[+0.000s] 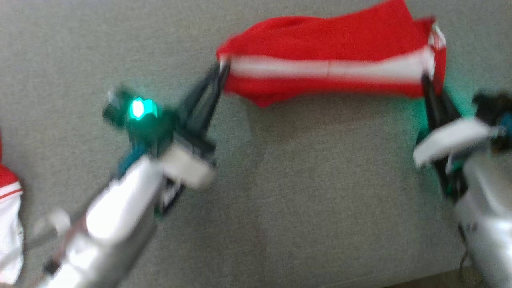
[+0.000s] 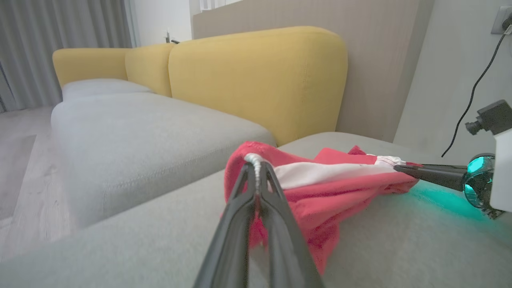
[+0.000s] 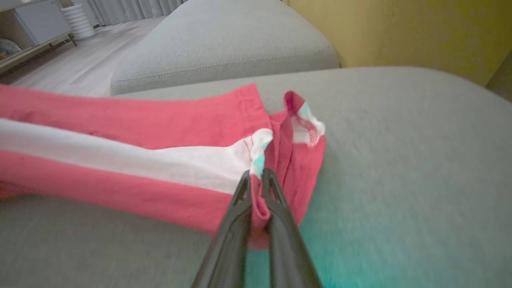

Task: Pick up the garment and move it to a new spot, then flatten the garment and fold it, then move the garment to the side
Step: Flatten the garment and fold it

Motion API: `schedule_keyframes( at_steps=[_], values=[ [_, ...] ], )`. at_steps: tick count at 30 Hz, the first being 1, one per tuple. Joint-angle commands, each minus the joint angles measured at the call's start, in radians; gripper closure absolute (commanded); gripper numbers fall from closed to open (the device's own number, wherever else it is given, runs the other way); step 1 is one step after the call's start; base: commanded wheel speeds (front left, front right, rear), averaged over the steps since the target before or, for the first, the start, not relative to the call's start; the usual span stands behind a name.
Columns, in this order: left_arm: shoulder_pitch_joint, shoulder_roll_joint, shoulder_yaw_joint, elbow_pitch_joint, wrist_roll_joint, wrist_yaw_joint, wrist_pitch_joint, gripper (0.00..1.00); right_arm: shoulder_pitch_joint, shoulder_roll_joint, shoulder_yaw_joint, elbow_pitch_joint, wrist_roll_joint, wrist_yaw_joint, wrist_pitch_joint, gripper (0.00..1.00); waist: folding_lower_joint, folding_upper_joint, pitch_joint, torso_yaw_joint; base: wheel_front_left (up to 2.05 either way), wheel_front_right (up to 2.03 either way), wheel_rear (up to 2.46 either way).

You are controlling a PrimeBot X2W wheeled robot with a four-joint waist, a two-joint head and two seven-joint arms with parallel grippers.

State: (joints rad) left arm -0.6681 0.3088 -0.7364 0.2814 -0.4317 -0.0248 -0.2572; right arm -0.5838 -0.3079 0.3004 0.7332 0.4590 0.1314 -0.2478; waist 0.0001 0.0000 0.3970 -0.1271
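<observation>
The red, white-striped garment point(image 1: 328, 52) is stretched over the grey sofa cushion point(image 1: 280, 200), its long axis running from the left gripper point(image 1: 221, 70) to the right gripper point(image 1: 426, 78), each clamped on one end.

The garment point(image 1: 332, 68) spans the sofa seat point(image 1: 280, 200) from left to right, towards the back; the left end effector point(image 1: 221, 68) grips its left end, the right end effector point(image 1: 426, 78) its right end; the backrest point(image 2: 256, 80) stands behind it; a second cushion point(image 2: 140, 136) lies left of the seat; another cloth point(image 1: 10, 224) lies at the near left.
</observation>
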Motion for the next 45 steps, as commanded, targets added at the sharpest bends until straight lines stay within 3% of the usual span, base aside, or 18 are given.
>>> schedule_keyframes(
  at_steps=[1,7,13,20,27,28,29,30,31,35,39,42,43,44,45],
  values=[
    [0.0,0.032,0.056,-0.054,0.013,0.011,-0.004,1.0,0.04,-0.003,-0.014,-0.044,-0.002,-0.001,-0.013,0.0,-0.0001,0.0,-0.016,0.009,0.0,0.0,0.0],
    [0.228,0.076,0.093,-0.162,0.108,0.062,-0.004,1.0,0.274,0.04,-0.142,-0.262,-0.038,-0.001,-0.014,0.0,-0.0001,0.0,-0.053,0.002,0.0,0.0,0.0],
    [0.31,0.075,0.134,-0.211,0.133,0.056,-0.004,1.0,0.341,0.044,-0.159,-0.423,-0.036,-0.001,0.077,0.0,-0.0001,0.0,-0.07,0.018,0.0,0.0,0.0],
    [0.316,0.045,0.154,-0.205,0.158,0.028,-0.004,1.0,0.35,0.042,-0.131,-0.483,-0.02,-0.001,0.189,0.0,-0.0001,0.0,-0.069,0.054,0.0,0.0,0.0],
    [0.323,0.012,0.167,-0.193,0.181,0.004,-0.004,1.0,0.374,0.045,-0.136,-0.471,0.001,-0.001,0.206,0.0,-0.0001,0.0,-0.065,0.07,0.0,0.0,0.0],
    [0.324,0.009,0.169,-0.191,0.184,0.001,-0.004,1.0,0.376,0.045,-0.135,-0.47,0.002,-0.001,0.205,0.09,-0.0001,0.0,-0.065,0.071,0.0,0.0,0.0],
    [0.326,0.005,0.172,-0.189,0.186,-0.003,-0.004,1.0,0.377,0.046,-0.133,-0.47,0.004,-0.001,0.205,0.33,-0.0001,0.0,-0.065,0.071,0.0,0.0,0.0],
    [0.326,0.005,0.172,-0.189,0.186,-0.003,-0.004,1.0,0.377,0.046,-0.133,-0.47,0.004,-0.001,0.205,0.33,-0.0001,0.0,-0.065,0.071,0.0,0.0,0.0],
    [0.328,-0.001,0.179,-0.185,0.19,-0.008,-0.004,1.0,0.38,0.047,-0.13,-0.467,0.011,-0.001,0.209,0.51,-0.0001,0.0,-0.067,0.071,0.0,0.0,0.0],
    [0.333,-0.009,0.189,-0.182,0.196,-0.016,-0.005,1.0,0.382,0.047,-0.13,-0.458,0.014,-0.001,0.214,0.55,-0.0001,0.0,-0.069,0.071,0.0,0.0,0.0],
    [0.336,-0.017,0.202,-0.179,0.204,-0.025,-0.005,1.0,0.38,0.048,-0.139,-0.437,0.01,-0.001,0.219,0.37,-0.0001,0.0,-0.07,0.075,0.0,0.0,0.0],
    [0.337,-0.02,0.211,-0.179,0.211,-0.033,-0.005,1.0,0.378,0.048,-0.14,-0.424,0.01,-0.001,0.223,0.35,-0.0001,0.0,-0.069,0.078,0.0,0.0,0.0],
    [0.337,-0.021,0.213,-0.178,0.214,-0.035,-0.005,1.0,0.378,0.049,-0.139,-0.42,0.01,-0.001,0.224,0.5,-0.0001,0.0,-0.068,0.08,0.0,0.0,0.0],
    [0.338,-0.022,0.216,-0.178,0.216,-0.037,-0.005,1.0,0.377,0.049,-0.136,-0.416,0.012,-0.001,0.226,0.59,-0.0001,0.0,-0.069,0.081,0.0,0.0,0.0],
    [0.338,-0.024,0.219,-0.177,0.218,-0.039,-0.005,1.0,0.376,0.05,-0.132,-0.411,0.014,-0.001,0.228,0.76,-0.0001,0.0,-0.069,0.082,0.0,0.0,0.0]
  ],
)
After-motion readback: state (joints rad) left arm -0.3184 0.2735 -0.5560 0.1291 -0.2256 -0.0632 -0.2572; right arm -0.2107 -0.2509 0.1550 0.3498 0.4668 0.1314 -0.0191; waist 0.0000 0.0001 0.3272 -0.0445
